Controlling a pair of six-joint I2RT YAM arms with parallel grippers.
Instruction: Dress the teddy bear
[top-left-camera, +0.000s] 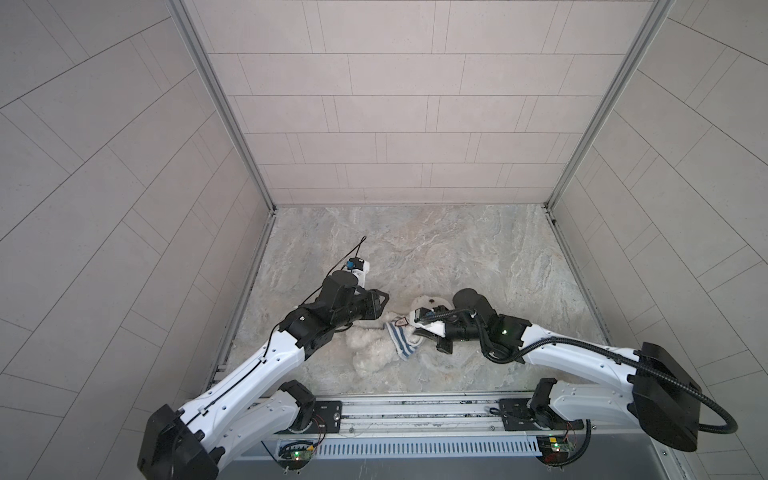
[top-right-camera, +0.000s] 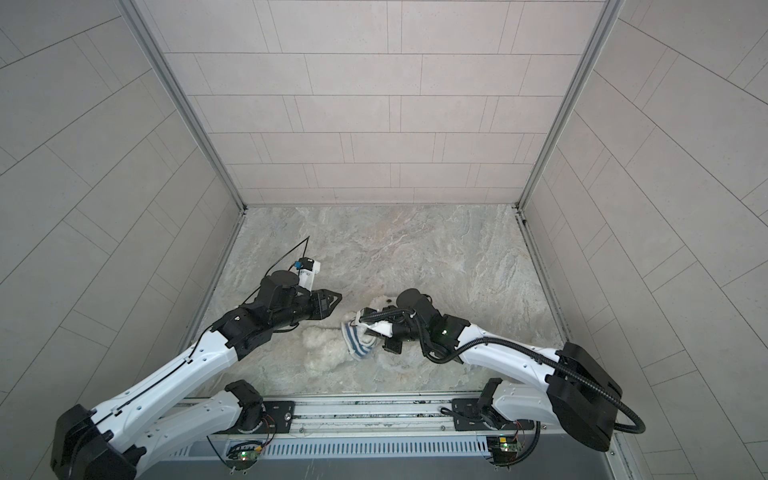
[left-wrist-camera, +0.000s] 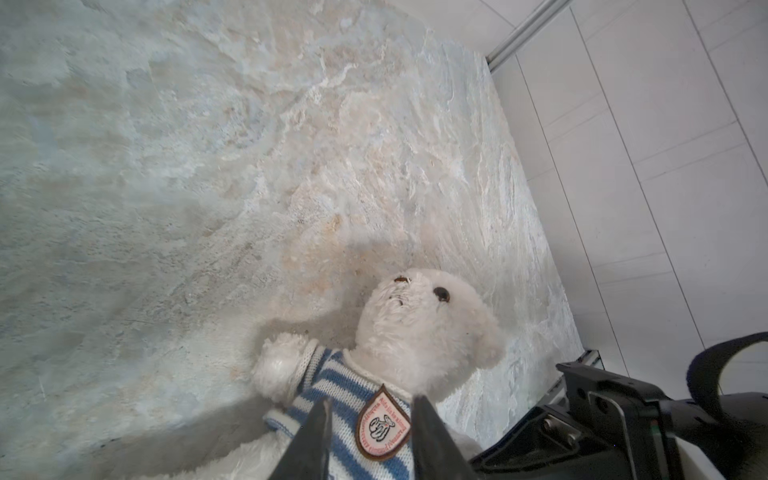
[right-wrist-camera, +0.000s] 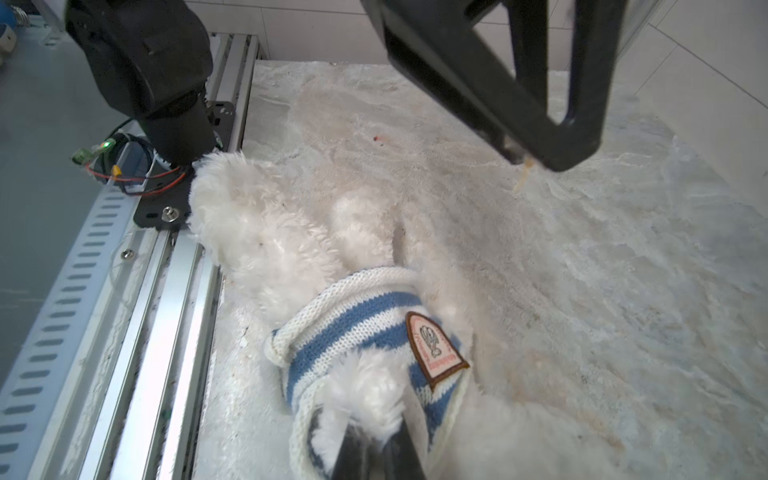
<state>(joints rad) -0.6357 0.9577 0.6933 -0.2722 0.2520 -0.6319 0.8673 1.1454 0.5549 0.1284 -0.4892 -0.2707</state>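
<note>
Counter (top-left-camera: 457, 257) in both top views: a marbled grey slab with pale tiled panels on three sides.
Teddy bear (top-left-camera: 370, 351) in both top views: it lay on its back near the counter's front edge between the two arms. Its head pointed toward the back wall and its legs toward the left arm's side (top-right-camera: 322, 347).
Striped shirt (top-left-camera: 401, 343) in both top views: it was bunched around the bear's chest.
Left tool (top-left-camera: 384, 305) in both top views: it hung just beside the bear's head, released and holding nothing.
Right tool (top-left-camera: 417, 331) in both top views: it sat low at the bear's shoulder with its tips hidden under the wrist camera mount.
Teddy bear (left-wrist-camera: 419, 328) in the left wrist view: its face was turned up, showing a dark eye and nose. One paw poked out of a shirt (left-wrist-camera: 332, 386) sleeve.
Left tool (left-wrist-camera: 372, 399) in the left wrist view: its two fingers stood apart over the chest, with the badge (left-wrist-camera: 384, 422) showing between them. Whether they touched the knit could not be told.
Right tool (right-wrist-camera: 376, 451) in the right wrist view: it was clenched on a tuft of the bear's white fur sticking out of a shirt (right-wrist-camera: 345, 320) opening.
Teddy bear (right-wrist-camera: 270, 232) in the right wrist view: its legs stretched toward the aluminium rail (right-wrist-camera: 178, 291).
Badge (right-wrist-camera: 434, 349) in the right wrist view: it lay just beside the pinched fur.
Left tool (right-wrist-camera: 523, 156) in the right wrist view: it hung above the bare counter (right-wrist-camera: 582, 270), clear of the bear.
</note>
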